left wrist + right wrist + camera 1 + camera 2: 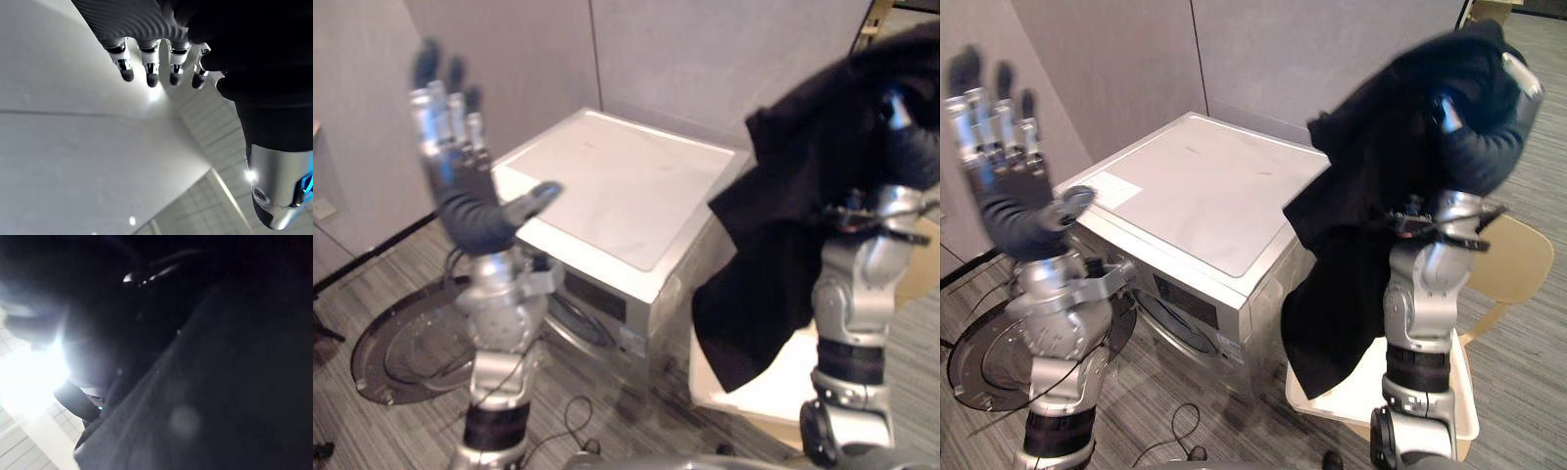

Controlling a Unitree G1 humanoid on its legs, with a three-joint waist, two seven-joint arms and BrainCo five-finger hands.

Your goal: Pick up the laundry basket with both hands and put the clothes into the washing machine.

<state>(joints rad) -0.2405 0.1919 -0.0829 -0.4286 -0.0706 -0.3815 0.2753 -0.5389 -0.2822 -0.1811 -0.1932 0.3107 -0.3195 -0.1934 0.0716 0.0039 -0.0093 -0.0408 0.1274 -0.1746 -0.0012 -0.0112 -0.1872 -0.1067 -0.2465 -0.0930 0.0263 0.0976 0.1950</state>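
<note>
My right hand (1477, 137) is raised high at the right, shut on a black garment (773, 235) that drapes over it and hangs down past the forearm. In the right wrist view the dark cloth (220, 382) lies close over the hand. The white laundry basket (1467, 409) stands on a chair under that arm, partly hidden by the garment. A silver washing machine (626, 186) with a flat pale top stands in the middle, its round drum opening (1170, 328) facing me. My left hand (460, 191) is held up at the left, open, with straight fingers (149, 66) and nothing in it.
The machine's round door (406, 348) is swung open low at the left, near the floor. Grey partition walls (705, 49) close off the back. A light wooden chair (1518, 259) stands under the basket, its back showing at the right.
</note>
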